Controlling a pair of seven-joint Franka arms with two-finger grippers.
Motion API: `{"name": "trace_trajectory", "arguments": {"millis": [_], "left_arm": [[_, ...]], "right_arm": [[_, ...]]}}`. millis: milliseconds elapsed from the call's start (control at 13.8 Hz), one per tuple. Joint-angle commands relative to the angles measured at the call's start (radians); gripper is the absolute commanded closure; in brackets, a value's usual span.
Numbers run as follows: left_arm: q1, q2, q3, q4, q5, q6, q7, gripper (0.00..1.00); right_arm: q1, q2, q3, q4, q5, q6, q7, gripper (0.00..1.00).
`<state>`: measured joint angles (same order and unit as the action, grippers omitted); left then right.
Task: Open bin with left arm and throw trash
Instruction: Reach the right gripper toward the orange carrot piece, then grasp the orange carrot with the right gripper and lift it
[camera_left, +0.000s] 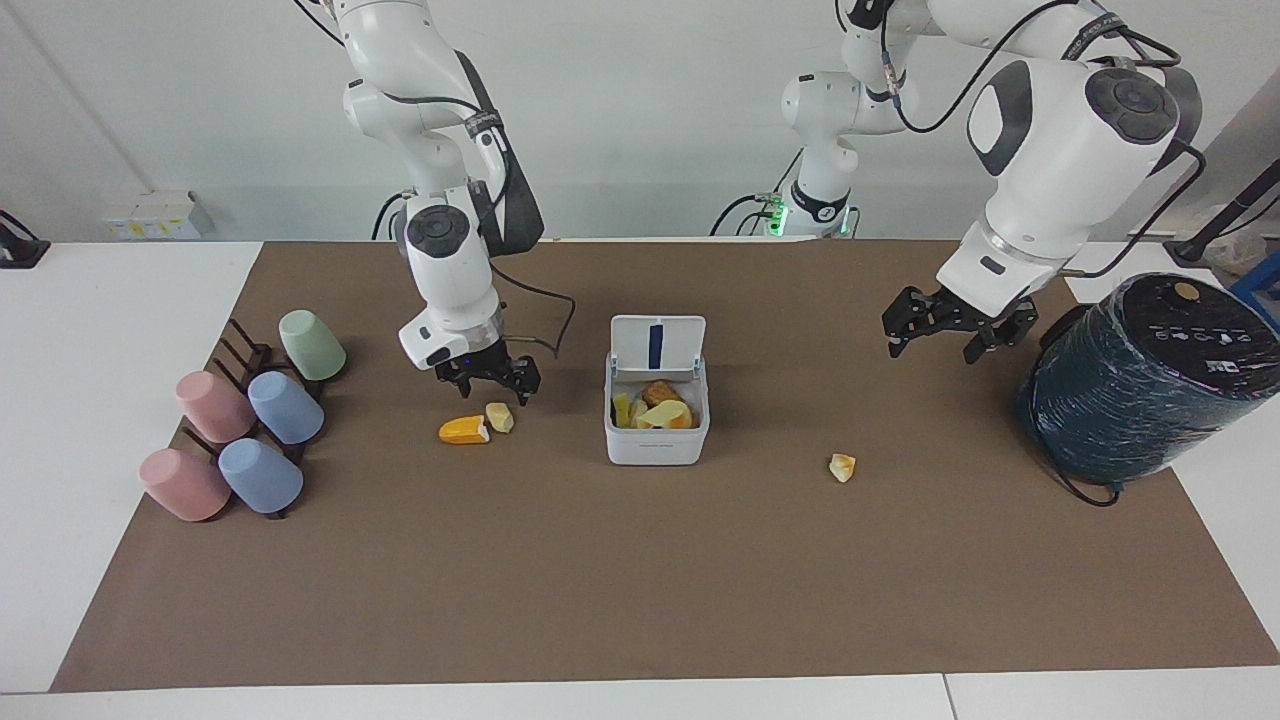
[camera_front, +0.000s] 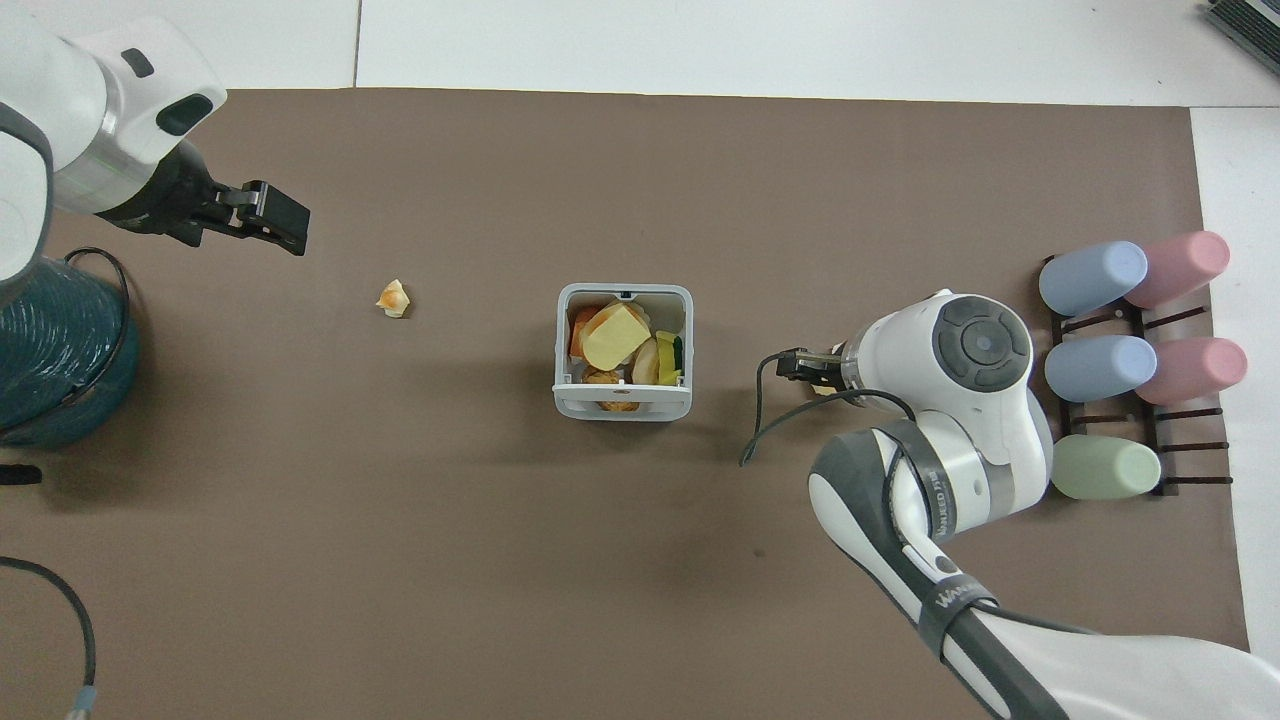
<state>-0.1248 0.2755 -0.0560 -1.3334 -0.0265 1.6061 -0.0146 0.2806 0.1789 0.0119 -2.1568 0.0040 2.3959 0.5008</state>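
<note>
The white bin (camera_left: 655, 445) (camera_front: 622, 408) stands mid-table with its lid (camera_left: 657, 345) raised on the side nearer the robots, and several food pieces lie inside. Toward the right arm's end lie an orange wedge (camera_left: 461, 430) and a pale chunk (camera_left: 499, 417), touching each other. My right gripper (camera_left: 490, 387) (camera_front: 797, 367) hangs open just over them and hides them in the overhead view. Another pale chunk (camera_left: 842, 467) (camera_front: 393, 298) lies alone toward the left arm's end. My left gripper (camera_left: 935, 345) (camera_front: 283, 216) is open and empty, up in the air beside the teal cylinder.
A large dark teal wrapped cylinder (camera_left: 1145, 385) (camera_front: 55, 350) sits at the left arm's end with a cable beside it. Several pastel cups (camera_left: 285, 407) (camera_front: 1095, 368) lie on a dark rack at the right arm's end. A brown mat (camera_left: 640, 580) covers the table.
</note>
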Motion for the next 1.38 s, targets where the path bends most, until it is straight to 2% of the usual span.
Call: {"name": "trace_trajectory", "arguments": {"millis": [0, 73, 291, 436, 582, 800, 945, 1091, 1164, 1309], "left_arm": [[-0.001, -0.033, 0.002, -0.046, 0.002, 0.022, 0.015, 0.00], [-0.001, -0.033, 0.002, -0.046, 0.004, 0.020, 0.013, 0.00], [0.008, -0.033, 0.002, -0.047, 0.002, 0.022, 0.015, 0.00], [0.001, -0.033, 0.002, -0.047, 0.002, 0.020, 0.013, 0.00], [-0.001, -0.033, 0.002, -0.049, 0.002, 0.021, 0.013, 0.00], [-0.002, -0.033, 0.002, -0.047, 0.004, 0.023, 0.013, 0.00], [0.002, -0.033, 0.002, -0.047, 0.004, 0.025, 0.015, 0.00], [0.001, -0.033, 0.002, -0.047, 0.004, 0.023, 0.015, 0.00], [0.001, -0.033, 0.002, -0.047, 0.004, 0.023, 0.015, 0.00], [0.002, -0.033, 0.002, -0.047, 0.004, 0.028, 0.015, 0.00]], "right_arm": [[-0.006, 0.002, -0.001, -0.028, -0.010, 0.038, 0.010, 0.08], [-0.005, 0.001, -0.001, -0.040, -0.010, 0.040, 0.010, 0.21], [-0.006, 0.010, -0.001, -0.074, -0.010, 0.126, 0.010, 0.46], [-0.006, 0.020, -0.003, -0.074, -0.012, 0.146, 0.010, 0.75], [-0.006, 0.021, -0.001, -0.071, -0.012, 0.147, 0.016, 0.98], [-0.006, 0.010, -0.001, -0.003, -0.010, 0.112, 0.024, 1.00], [-0.011, -0.007, -0.001, 0.096, 0.002, 0.008, 0.027, 1.00], [-0.008, -0.013, 0.000, 0.243, 0.007, -0.146, 0.053, 1.00], [-0.008, -0.009, 0.000, 0.296, 0.013, -0.187, 0.065, 1.00], [-0.005, -0.001, 0.002, 0.348, 0.053, -0.192, 0.065, 1.00]]}}
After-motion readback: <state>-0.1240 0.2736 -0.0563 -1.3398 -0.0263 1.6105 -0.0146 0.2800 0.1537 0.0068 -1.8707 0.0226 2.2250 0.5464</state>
